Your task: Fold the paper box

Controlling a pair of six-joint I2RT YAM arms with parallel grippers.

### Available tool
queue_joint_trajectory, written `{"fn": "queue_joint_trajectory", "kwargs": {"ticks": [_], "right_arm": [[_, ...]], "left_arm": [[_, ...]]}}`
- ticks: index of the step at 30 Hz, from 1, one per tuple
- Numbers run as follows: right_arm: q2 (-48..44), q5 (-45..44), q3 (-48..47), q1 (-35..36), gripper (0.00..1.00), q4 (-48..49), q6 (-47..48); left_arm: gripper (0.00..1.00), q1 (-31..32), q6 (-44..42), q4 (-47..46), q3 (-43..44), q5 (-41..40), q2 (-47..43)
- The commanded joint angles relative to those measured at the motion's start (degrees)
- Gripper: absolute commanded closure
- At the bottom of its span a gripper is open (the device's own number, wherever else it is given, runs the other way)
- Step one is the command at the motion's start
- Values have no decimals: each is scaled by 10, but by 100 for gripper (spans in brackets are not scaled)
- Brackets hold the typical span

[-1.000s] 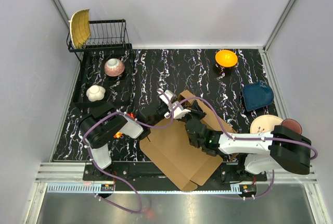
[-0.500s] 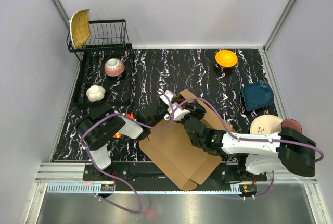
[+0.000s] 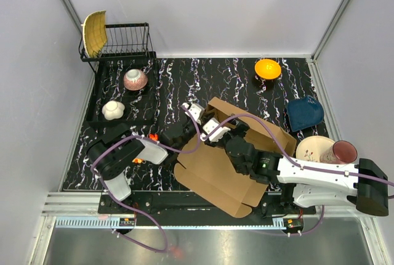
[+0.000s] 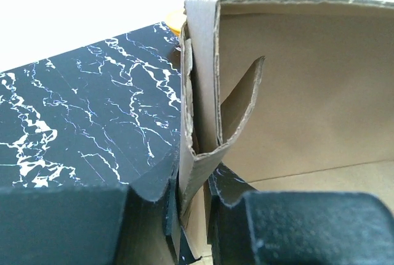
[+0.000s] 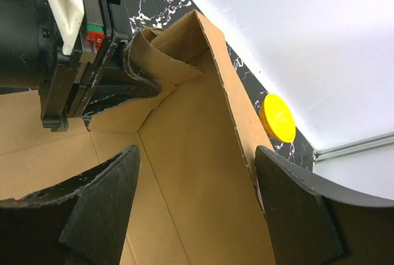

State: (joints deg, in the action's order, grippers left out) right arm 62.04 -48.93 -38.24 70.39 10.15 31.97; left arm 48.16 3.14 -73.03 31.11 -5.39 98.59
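The paper box (image 3: 212,167) is a brown cardboard mailer lying open in the middle of the marbled table, its far wall raised. My left gripper (image 3: 211,122) is shut on a folded corner flap of that wall; in the left wrist view the doubled cardboard (image 4: 198,154) sits pinched between the black fingers (image 4: 229,198). My right gripper (image 3: 232,132) hovers inside the box just right of the left one. In the right wrist view its fingers (image 5: 104,198) stand wide apart over the box floor (image 5: 178,172), holding nothing, with the raised side wall (image 5: 231,101) close to the right finger.
A black tray (image 3: 98,108) at the left holds two small bowls, with a wire dish rack (image 3: 126,40) behind it. An orange bowl (image 3: 268,68) sits at the back right. A blue dish (image 3: 305,113), a pale plate (image 3: 311,148) and a cup (image 3: 343,151) line the right edge.
My right gripper has opened and let go of the box. The right arm has shifted right, and the box has turned and slid right. The left gripper keeps its pinch.
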Motion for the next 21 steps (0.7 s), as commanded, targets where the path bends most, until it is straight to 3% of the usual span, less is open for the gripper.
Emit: {"fn": "queue_joint_trajectory", "kwargs": {"ticks": [1,21], "right_arm": [[-11,2,-14,9,18,-3,-18],[-98,-2,-26,8,12,30,-103]], "left_arm": [[100,-2,5,-104,0,-19,-25],[100,9,-10,-26,-24,-41,-62]]}}
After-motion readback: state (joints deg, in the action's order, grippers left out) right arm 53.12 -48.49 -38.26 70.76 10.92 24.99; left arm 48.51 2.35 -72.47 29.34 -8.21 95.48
